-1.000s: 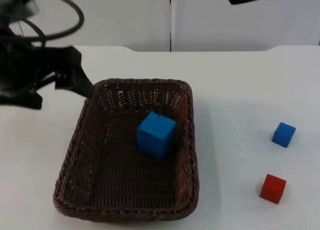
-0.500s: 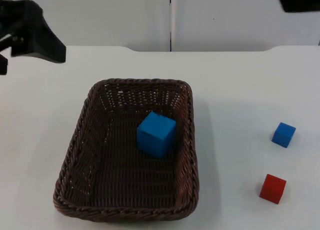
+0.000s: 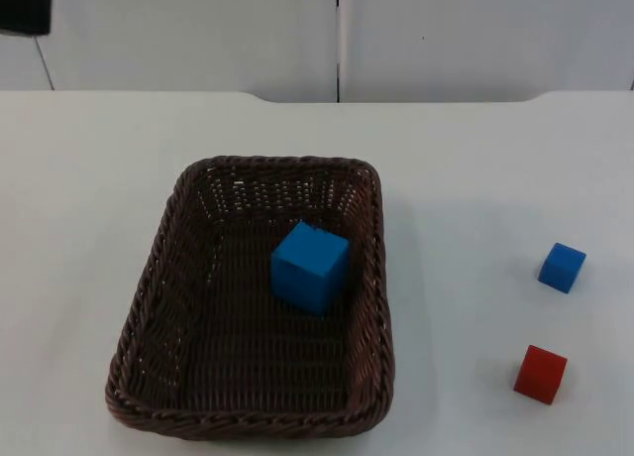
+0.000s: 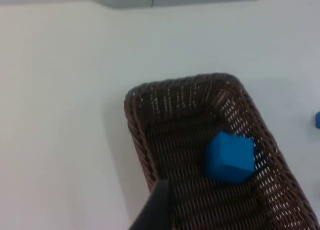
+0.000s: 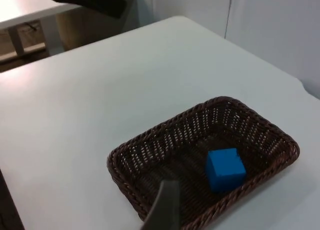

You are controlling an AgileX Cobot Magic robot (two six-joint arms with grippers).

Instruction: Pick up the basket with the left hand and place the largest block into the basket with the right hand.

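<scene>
Since the large blue block (image 3: pixel 310 266) lies inside the basket (image 3: pixel 149 278) on the tabletop (image 3: pixel 475 178), the placing step reads as done. Small red block (image 3: pixel 540 374), small blue block (image 3: pixel 562 267): right of basket, apart. Left hand (image 4: pixel 156 210) above basket's rim, right hand (image 5: pixel 165 205) above basket; both part open, empty. Next: none apparent, arms clear.

The left arm (image 3: pixel 22 7) has pulled up and away from the basket (image 3: pixel 149 287): a second ago its gripper sat at the basket's far left corner, then lifted toward the upper left, and now a small dark part remains at the top view's edge. The right arm, earlier visible above, has withdrawn too.
</scene>
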